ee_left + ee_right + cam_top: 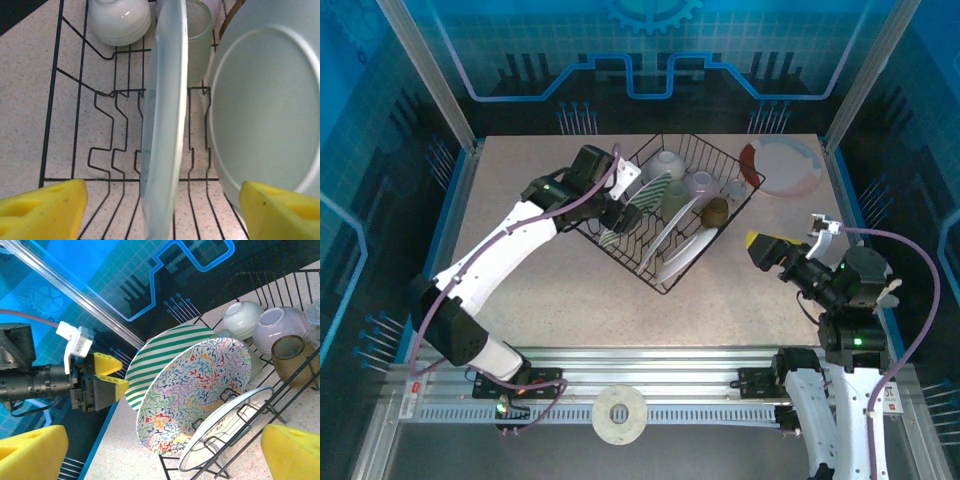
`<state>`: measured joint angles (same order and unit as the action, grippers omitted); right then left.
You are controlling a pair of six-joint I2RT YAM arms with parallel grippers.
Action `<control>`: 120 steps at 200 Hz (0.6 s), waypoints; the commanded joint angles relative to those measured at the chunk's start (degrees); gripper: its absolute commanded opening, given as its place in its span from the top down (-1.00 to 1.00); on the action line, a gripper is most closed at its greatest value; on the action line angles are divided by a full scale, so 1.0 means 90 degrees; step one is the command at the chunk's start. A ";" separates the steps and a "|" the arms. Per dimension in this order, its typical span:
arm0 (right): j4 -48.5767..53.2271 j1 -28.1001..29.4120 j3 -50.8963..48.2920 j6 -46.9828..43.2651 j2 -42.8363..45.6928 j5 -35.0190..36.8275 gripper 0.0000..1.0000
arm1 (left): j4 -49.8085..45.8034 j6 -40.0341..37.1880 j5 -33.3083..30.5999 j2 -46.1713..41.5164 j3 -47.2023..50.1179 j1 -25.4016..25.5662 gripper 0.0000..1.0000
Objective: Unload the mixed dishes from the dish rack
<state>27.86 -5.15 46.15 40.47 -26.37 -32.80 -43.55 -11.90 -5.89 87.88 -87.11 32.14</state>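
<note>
Straddling an upright plate in the dish rack, left end effector open; right end effector, right of frame, open.

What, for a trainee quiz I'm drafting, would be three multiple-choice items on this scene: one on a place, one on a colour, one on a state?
1. The plate lying outside the dish rack is: A) at the table's far right; B) at its near left; C) between the arm bases.
2. The striped plate has stripes of: A) red; B) green; C) black.
3. The right tool is: A) shut on a cup; B) shut, empty; C) open, empty.

A: it lies flat beyond the rack's right corner. B: green on white. C: its yellow fingers stand wide apart, gripping nothing.
</note>
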 commanded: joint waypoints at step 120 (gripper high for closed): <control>-0.0400 0.0103 -0.0454 0.0364 0.0384 -0.0407 -1.00 | 0.0167 -0.0027 -0.1250 0.0937 -0.0633 0.0539 0.75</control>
<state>25.26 -5.13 42.68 43.05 -23.81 -35.07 -41.52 -12.38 -15.64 95.96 -90.61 36.03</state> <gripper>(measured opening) 0.999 0.174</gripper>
